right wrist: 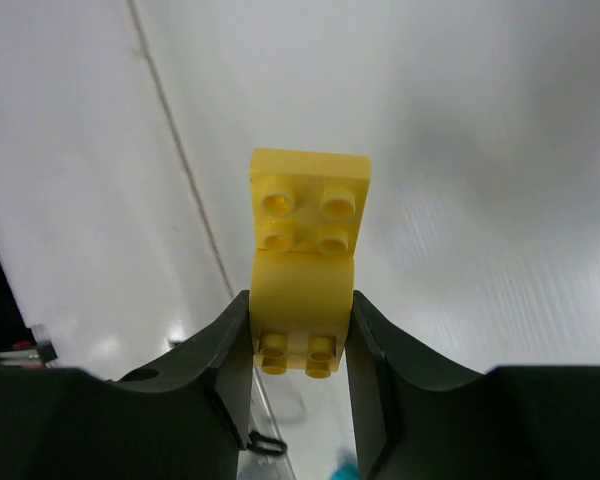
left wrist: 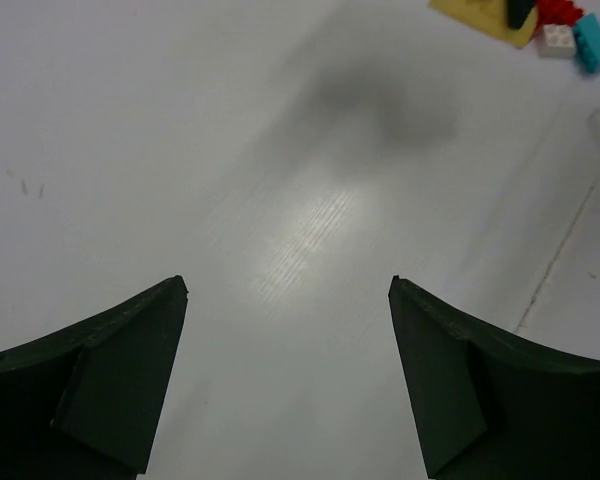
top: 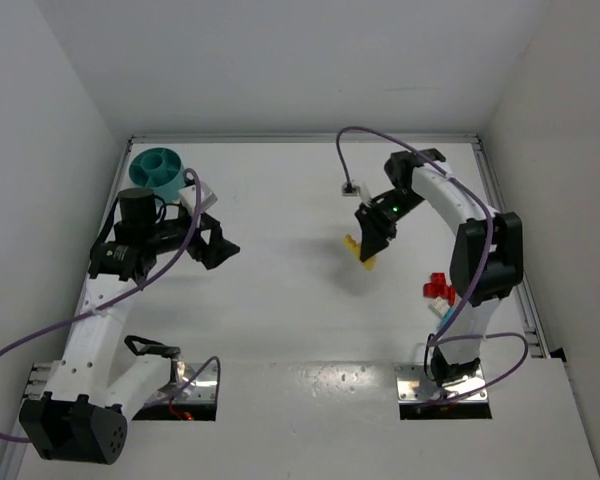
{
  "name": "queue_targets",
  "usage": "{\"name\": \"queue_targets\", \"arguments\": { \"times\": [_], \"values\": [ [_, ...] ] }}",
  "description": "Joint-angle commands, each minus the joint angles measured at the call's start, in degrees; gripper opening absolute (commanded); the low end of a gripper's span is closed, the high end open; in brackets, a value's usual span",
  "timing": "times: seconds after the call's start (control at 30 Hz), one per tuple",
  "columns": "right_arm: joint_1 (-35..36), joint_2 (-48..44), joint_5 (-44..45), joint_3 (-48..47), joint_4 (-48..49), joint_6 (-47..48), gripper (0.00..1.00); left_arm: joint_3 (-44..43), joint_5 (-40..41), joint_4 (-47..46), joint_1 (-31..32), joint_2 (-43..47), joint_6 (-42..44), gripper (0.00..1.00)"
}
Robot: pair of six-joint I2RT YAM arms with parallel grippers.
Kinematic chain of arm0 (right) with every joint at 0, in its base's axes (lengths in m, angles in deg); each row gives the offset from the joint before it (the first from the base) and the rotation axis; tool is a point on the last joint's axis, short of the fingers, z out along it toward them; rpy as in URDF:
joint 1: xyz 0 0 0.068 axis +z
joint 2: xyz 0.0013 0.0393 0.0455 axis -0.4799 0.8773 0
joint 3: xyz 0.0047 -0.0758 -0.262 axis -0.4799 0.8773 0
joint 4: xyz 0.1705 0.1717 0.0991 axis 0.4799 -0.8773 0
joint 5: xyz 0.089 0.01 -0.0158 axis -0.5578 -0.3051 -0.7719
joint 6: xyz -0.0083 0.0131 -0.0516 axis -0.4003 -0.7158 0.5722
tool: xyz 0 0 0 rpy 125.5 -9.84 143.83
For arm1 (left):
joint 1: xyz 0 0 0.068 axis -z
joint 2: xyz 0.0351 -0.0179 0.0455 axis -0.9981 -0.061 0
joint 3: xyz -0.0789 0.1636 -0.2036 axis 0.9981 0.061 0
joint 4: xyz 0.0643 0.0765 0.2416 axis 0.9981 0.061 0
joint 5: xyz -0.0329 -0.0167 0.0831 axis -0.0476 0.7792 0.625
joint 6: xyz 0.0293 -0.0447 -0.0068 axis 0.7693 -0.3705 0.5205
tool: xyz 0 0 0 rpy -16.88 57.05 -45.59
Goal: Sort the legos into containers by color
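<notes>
My right gripper (top: 370, 245) is shut on a yellow lego (top: 361, 250) and holds it above the table's middle; in the right wrist view the yellow lego (right wrist: 305, 270) sits clamped between the two fingers. Red legos (top: 438, 290) and a cyan one (top: 440, 309) lie by the right arm's base; the left wrist view shows them at its top right (left wrist: 560, 12). The teal bowl (top: 158, 168) with inner dividers stands at the far left. My left gripper (top: 220, 248) is open and empty, just right of the bowl, over bare table (left wrist: 290, 290).
A white block (top: 202, 192) sits on the left arm beside the bowl. The right arm's wrist camera, on a purple cable, is held above the table. White walls enclose the table on the left, back and right.
</notes>
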Motion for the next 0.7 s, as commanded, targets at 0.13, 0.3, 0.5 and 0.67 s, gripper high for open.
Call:
{"name": "queue_targets", "arguments": {
  "times": [0.13,0.3,0.5,0.67],
  "values": [
    [8.01,3.49,-23.66,-14.40,-4.92,-6.09,0.00,-0.87,-17.43,-10.80,1.54,-4.78,-15.87,0.89],
    [14.42,5.60,-31.48,-16.17,-4.92,-7.23,0.00,3.88,-21.05,-29.54,5.05,-6.46,-34.27,0.89],
    [21.20,5.61,-30.88,-15.47,-3.77,-7.24,0.00,4.41,-19.48,-43.70,10.50,-9.80,-48.43,0.91],
    [22.43,6.22,-30.36,-18.01,-3.77,-7.24,0.00,3.79,-17.55,-44.34,15.86,-11.21,-49.24,0.94]
  ]
}}
